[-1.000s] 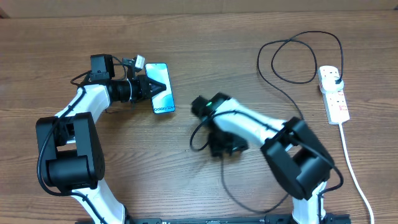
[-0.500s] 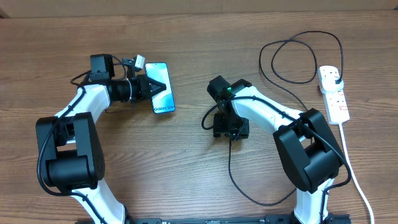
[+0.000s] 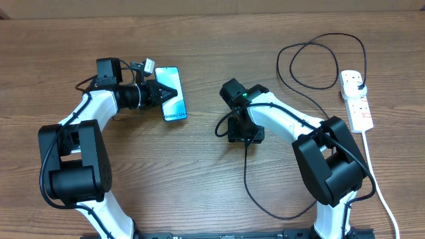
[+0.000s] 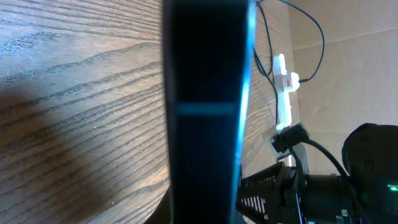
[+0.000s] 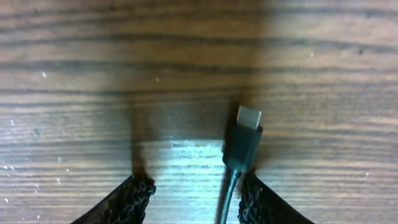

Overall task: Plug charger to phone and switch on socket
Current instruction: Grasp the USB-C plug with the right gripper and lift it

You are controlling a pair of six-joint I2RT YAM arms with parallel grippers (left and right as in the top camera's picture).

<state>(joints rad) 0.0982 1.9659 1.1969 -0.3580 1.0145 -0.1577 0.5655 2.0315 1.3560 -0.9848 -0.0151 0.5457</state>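
Observation:
The phone [image 3: 171, 93] is held up above the wooden table with its lit screen up, and my left gripper [image 3: 164, 95] is shut on its left long edge. In the left wrist view the phone [image 4: 205, 93] fills the middle as a dark slab with a blue rim, held in the left gripper [image 4: 205, 211]. The charger cable [image 3: 246, 179] loops over the table to its black plug [image 3: 358, 85] in the white socket [image 3: 357, 103]. My right gripper [image 3: 243, 135] stands open over the connector tip [image 5: 244, 140]. The cable passes between the right gripper's [image 5: 196, 193] fingers, close against the right one [image 5: 258, 199].
The socket's thick white cord [image 3: 378, 179] runs down the right side towards the table's front edge. Loops of black cable [image 3: 319, 63] lie at the back right. The socket [image 4: 285, 93] also shows far off in the left wrist view.
My right gripper moved towards the back of the table to stand over the connector tip, and its jaws have narrowed. The left arm and the phone have not moved.

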